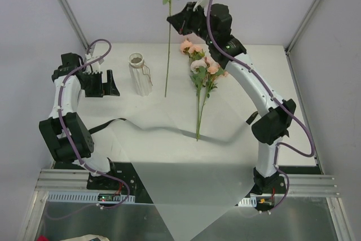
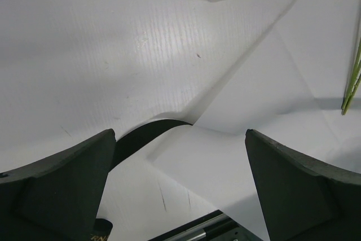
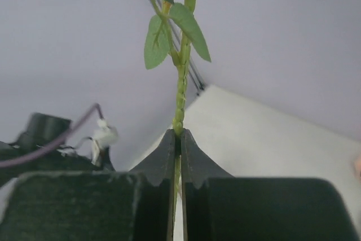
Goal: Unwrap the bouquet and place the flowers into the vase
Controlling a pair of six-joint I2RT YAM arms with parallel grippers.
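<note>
Top external view: two arms work over a white counter (image 1: 271, 71), with the bouquet already out of its wrap.
Right end effector (image 1: 172, 21): raised at 12 o'clock over the far edge of the counter, its fingers pressed together and pinching one leafy stem (image 1: 167, 55).
Right wrist view: the right end effector (image 3: 178, 139) grips the leafy stem (image 3: 179, 100) between its two dark pads, with green leaves fanning out above the grip.
Held stem: it hangs nearly straight down and its lower end is just beside the vase, at the vase's 3 o'clock. Whether it touches the counter cannot be told.
Vase (image 1: 140, 74): upright at 11 o'clock on the counter, with no stems in its mouth.
Flowers (image 1: 203, 66): peach and pink blooms lie flat at 1 o'clock, their stems pointing toward 6 o'clock onto the paper.
White paper wrap (image 1: 180, 196): spread open, running from mid-counter past the near edge at 6 o'clock.
Black ribbon (image 1: 104, 125): loose at 9 o'clock, partly under the paper's edge.
Left end effector (image 1: 113, 86): at 10 o'clock, left of the vase, with its fingers spread wide and holding nothing.
Left wrist view: the left end effector (image 2: 179, 139) is open above the white paper wrap (image 2: 248, 94) and the black ribbon (image 2: 149, 131).
</note>
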